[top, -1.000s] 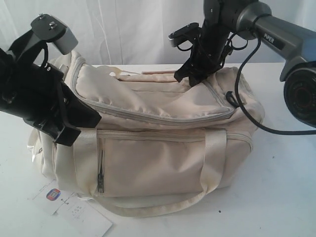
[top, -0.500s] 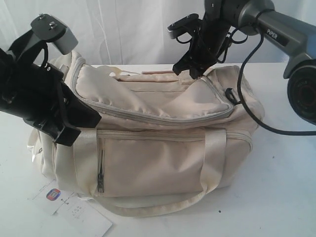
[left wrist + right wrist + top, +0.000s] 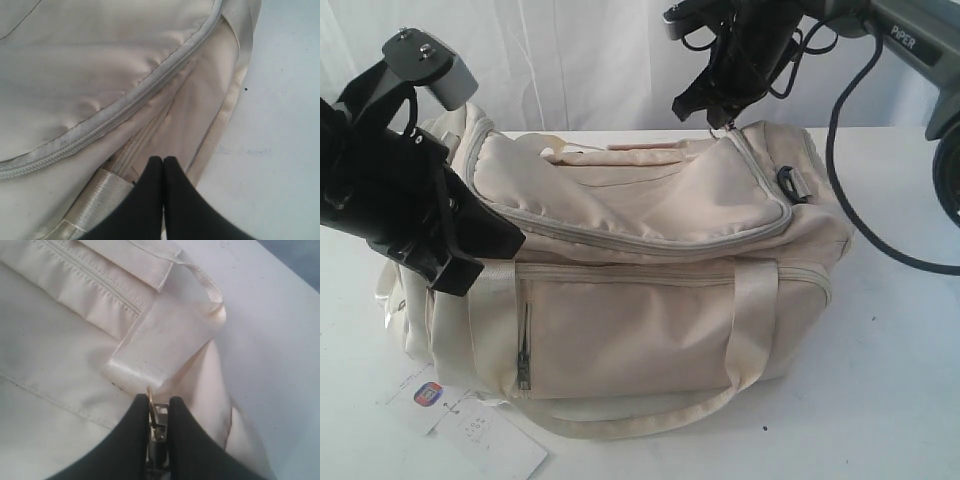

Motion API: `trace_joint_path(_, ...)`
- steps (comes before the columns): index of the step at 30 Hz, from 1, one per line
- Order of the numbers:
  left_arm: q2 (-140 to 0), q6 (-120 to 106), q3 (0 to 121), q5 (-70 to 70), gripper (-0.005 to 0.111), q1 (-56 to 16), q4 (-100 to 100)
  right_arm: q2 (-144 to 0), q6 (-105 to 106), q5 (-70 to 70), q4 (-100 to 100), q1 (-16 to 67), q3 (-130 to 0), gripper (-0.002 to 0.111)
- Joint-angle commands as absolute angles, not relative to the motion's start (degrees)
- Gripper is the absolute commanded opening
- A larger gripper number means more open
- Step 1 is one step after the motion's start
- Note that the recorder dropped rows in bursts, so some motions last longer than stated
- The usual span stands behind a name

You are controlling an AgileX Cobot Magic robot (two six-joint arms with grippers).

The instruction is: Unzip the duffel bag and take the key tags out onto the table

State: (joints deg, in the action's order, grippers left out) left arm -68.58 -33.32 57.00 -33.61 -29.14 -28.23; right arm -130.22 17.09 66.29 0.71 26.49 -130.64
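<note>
The cream duffel bag (image 3: 640,300) sits on the white table (image 3: 890,390) with its grey-trimmed top zipper (image 3: 650,240) closed along the front curve. My right gripper (image 3: 716,116) is above the bag's back right corner, shut on the metal zipper pull (image 3: 158,420), and the fabric there is drawn up into a peak. In the right wrist view the gripper (image 3: 158,401) hangs over a webbing handle (image 3: 160,347). My left gripper (image 3: 455,278) is shut with nothing between its jaws, at the bag's left front; its tips (image 3: 163,160) rest by the strap. The key tags are hidden.
A white paper hang-tag (image 3: 470,428) with an orange-blue logo lies on the table at the front left. The front pocket's zipper pull (image 3: 523,378) hangs by the left strap. The right arm's black cable (image 3: 845,170) loops past the bag's right end.
My right gripper has risen with the zipper pull, lifting the bag's back right corner. The left arm has stayed put.
</note>
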Motion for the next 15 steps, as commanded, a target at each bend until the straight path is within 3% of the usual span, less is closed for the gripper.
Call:
trace_joint_path(1,-68.41,-33.29,56.63,-34.64,0.000,-29.41,-29.12,-128.71,17.32,69.78,0.85,26.43,-130.76,0.009)
trace_joint_path(15,-68.41,-33.29,56.63,-34.76,0.000,-29.41,-29.12,-128.19,15.11,69.96,0.85,26.43,-130.76,0.009)
